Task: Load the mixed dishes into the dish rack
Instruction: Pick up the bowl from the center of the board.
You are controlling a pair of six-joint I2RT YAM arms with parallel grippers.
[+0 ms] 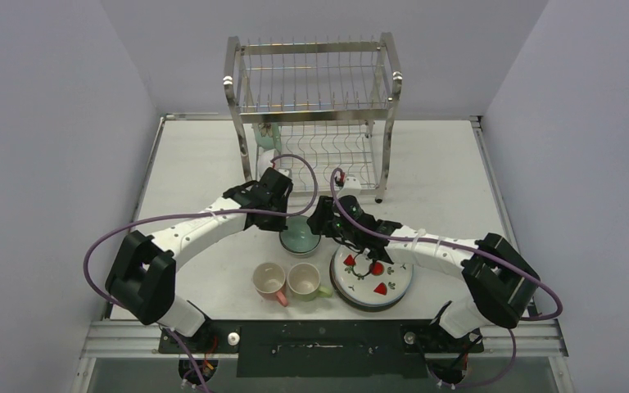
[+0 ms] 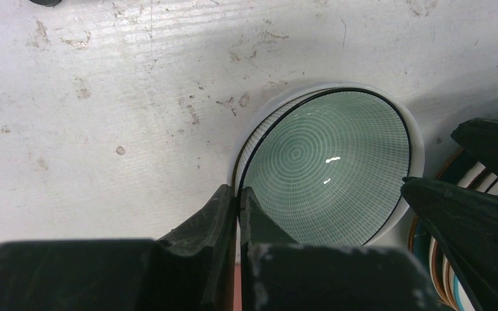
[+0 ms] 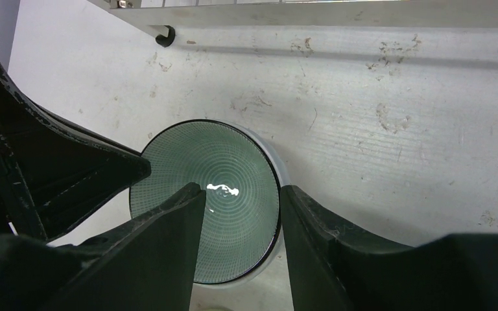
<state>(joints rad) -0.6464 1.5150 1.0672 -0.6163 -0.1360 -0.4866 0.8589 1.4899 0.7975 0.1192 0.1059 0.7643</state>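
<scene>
Nearest us on the counter (image 1: 196, 164), a pink mug (image 1: 269, 281) and a green mug (image 1: 305, 280) stood side by side, the strawberry plate (image 1: 368, 288) just to their right. Behind them sat the mint-green bowl (image 2: 327, 168), its rim pinched between the closed fingers of the left gripper (image 2: 238, 194). The right gripper (image 3: 241, 191) hung over the bowl's opposite side, jaws partly apart, gripping nothing. Farthest back stood the dish rack (image 1: 315, 98).

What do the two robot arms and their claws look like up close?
Both the left arm and right arm have white tubular links with chunky black joint blocks. A purple cable loops outside each. The left gripper and right gripper are black, each with two tapering, wedge-shaped, scuffed fingers.
</scene>
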